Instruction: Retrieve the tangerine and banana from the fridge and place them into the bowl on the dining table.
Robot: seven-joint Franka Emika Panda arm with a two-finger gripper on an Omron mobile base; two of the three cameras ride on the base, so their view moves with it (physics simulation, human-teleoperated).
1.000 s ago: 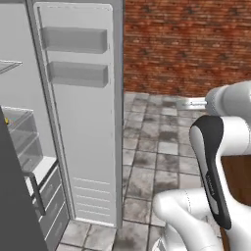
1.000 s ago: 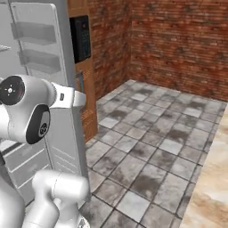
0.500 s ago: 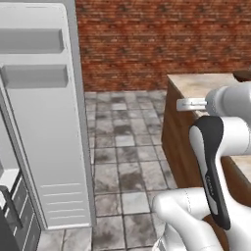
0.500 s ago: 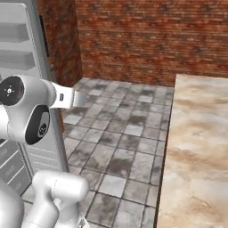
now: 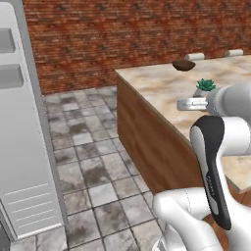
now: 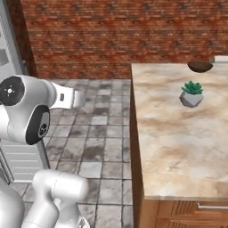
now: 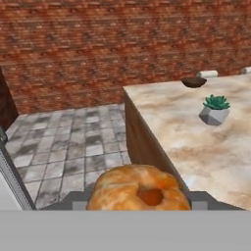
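In the hand view the tangerine (image 7: 138,188), round, orange and dimpled, sits between my gripper (image 7: 137,202) fingers, which are shut on it. The dark brown bowl (image 7: 194,82) rests at the far end of the marbled dining table (image 7: 196,147), well ahead of the gripper. The base views also show the bowl (image 5: 184,64) (image 6: 199,67) on the dining table (image 5: 157,86) (image 6: 169,142). The fridge door (image 5: 22,147) (image 6: 10,58) stands open on the left. The banana is out of view.
A small grey potted plant (image 7: 215,110) (image 5: 205,87) (image 6: 192,94) stands on the table between the near end and the bowl. Grey floor tiles (image 5: 88,147) stretch between the fridge and the table's wooden side (image 5: 147,142). A brick wall (image 6: 116,31) closes off the back.
The whole picture has swung right as the base turned away from the fridge. The fridge interior has slid out of sight, and the table, plant and bowl have come into view.
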